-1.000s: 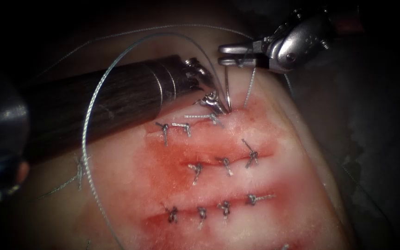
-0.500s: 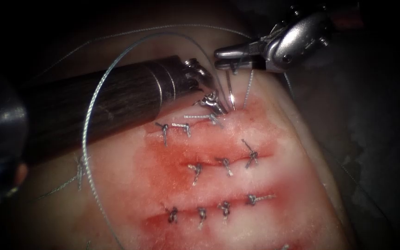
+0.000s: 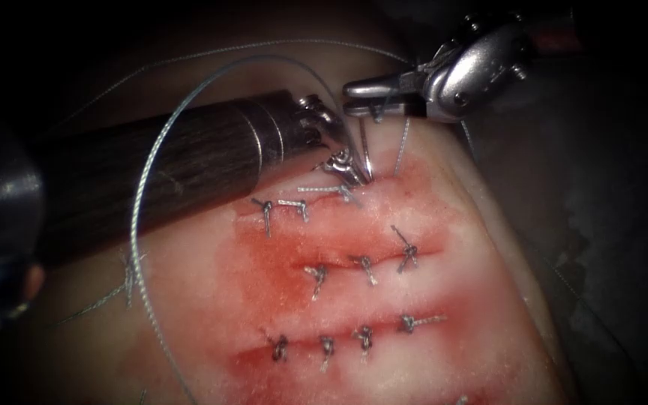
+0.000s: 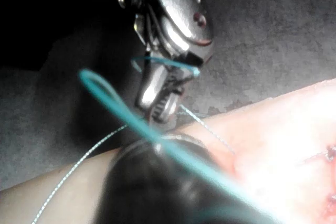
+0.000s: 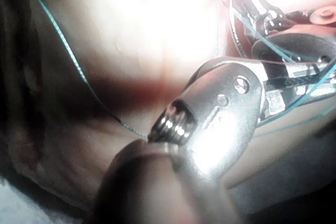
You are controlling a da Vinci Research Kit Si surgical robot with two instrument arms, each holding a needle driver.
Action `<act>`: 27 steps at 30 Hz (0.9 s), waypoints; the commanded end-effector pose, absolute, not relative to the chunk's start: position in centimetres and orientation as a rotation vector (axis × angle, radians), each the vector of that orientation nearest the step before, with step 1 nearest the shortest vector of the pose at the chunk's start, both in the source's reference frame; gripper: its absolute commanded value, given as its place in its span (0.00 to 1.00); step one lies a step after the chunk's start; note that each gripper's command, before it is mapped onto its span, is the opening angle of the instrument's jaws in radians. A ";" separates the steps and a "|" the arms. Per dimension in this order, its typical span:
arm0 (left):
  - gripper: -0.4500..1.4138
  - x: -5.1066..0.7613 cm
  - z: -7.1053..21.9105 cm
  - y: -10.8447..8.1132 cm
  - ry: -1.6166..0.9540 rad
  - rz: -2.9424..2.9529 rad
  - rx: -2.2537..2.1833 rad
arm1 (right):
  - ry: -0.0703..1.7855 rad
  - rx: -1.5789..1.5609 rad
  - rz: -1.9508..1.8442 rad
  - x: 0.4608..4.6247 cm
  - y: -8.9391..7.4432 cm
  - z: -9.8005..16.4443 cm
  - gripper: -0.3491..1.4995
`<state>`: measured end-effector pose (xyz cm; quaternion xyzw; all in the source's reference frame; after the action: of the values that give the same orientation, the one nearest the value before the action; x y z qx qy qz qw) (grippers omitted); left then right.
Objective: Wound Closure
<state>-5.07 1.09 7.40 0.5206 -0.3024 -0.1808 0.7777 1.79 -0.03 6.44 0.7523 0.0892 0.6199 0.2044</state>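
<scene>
Needle (image 3: 365, 154) held by right end effector (image 3: 361, 91) above tissue (image 3: 444, 285).

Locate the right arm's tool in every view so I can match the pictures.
Endoscope view: the right arm's tool comes in from the upper right, jaws shut on the needle above the topmost cut.
Left wrist view: the right arm's tool is the silver one beyond the left arm's shaft.
Right wrist view: the right arm's tool is seen from behind its bright wrist.
Shared landmark: the tissue.
</scene>
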 end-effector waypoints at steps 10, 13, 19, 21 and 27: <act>0.00 -5.12 7.4 1.2 -0.657 -0.385 1.123 | 0.153 2.184 1.779 1.88 0.1 6.4 0.00; 0.00 -5.12 7.4 1.2 -0.656 -0.382 1.125 | 0.145 2.178 1.781 1.87 0.1 6.4 0.00; 0.00 -5.12 7.3 1.2 -0.657 -0.380 1.128 | 0.136 2.125 1.774 1.87 0.1 6.4 0.00; 0.00 -5.12 7.3 1.2 -0.657 -0.380 1.129 | 0.187 2.091 1.750 1.87 0.1 6.5 0.00; 0.00 -5.11 7.3 1.2 -0.658 -0.381 1.128 | 0.213 2.051 1.751 1.89 0.1 6.5 0.00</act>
<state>-5.06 1.06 7.33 0.5244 -0.3021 -0.1760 0.7764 1.80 0.05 6.51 0.7393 0.0745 0.6336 0.2157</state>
